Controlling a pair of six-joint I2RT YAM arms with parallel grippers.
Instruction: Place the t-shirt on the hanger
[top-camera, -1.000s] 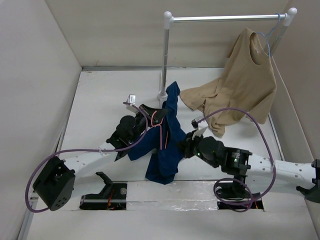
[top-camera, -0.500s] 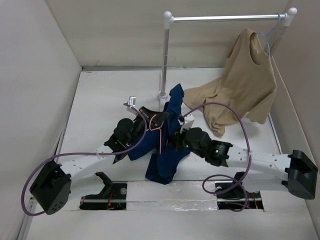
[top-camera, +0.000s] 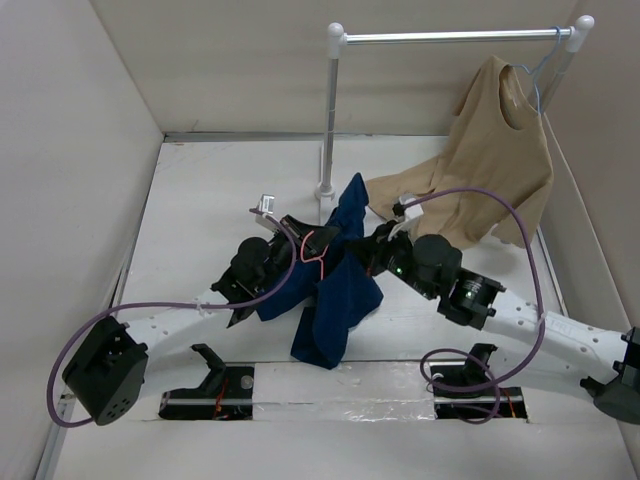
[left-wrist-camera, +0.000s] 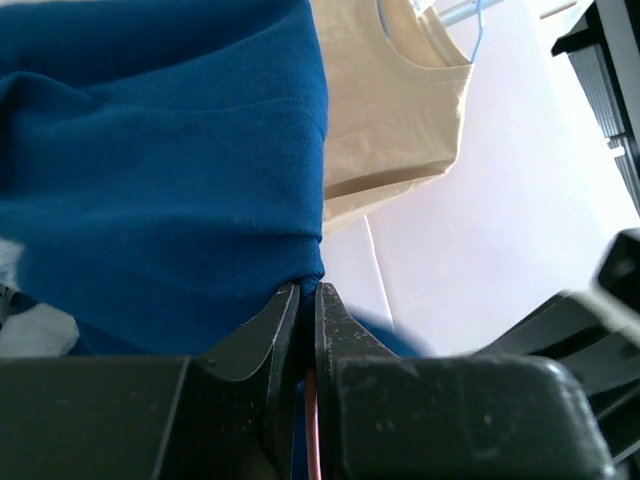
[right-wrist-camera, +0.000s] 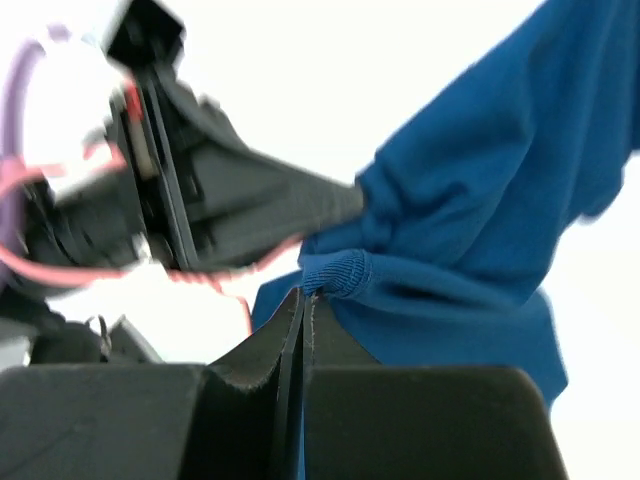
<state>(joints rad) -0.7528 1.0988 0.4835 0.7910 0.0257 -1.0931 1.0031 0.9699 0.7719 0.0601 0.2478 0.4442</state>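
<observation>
The navy t-shirt (top-camera: 335, 310) hangs bunched between my two grippers, its lower end on the table. My left gripper (top-camera: 303, 238) is shut on the thin pink hanger (top-camera: 318, 252), with shirt cloth caught in the same grip. In the left wrist view the pink hanger wire (left-wrist-camera: 311, 420) runs between the shut jaws of the left gripper (left-wrist-camera: 308, 288), blue t-shirt (left-wrist-camera: 180, 180) above. My right gripper (top-camera: 368, 252) is shut on the shirt from the right. In the right wrist view the right gripper (right-wrist-camera: 303, 295) pinches the ribbed edge of the t-shirt (right-wrist-camera: 470, 240). Most of the hanger is hidden by cloth.
A tan t-shirt (top-camera: 490, 170) hangs on a light blue hanger (top-camera: 535, 75) from the metal rail (top-camera: 450, 37) at the back right, its hem trailing on the table. The rail's post (top-camera: 329, 110) stands just behind the navy shirt. White walls close in both sides.
My right arm has swung, and its gripper has moved up and back to the shirt's right side and closed on the ribbed edge. The left arm has barely moved.
</observation>
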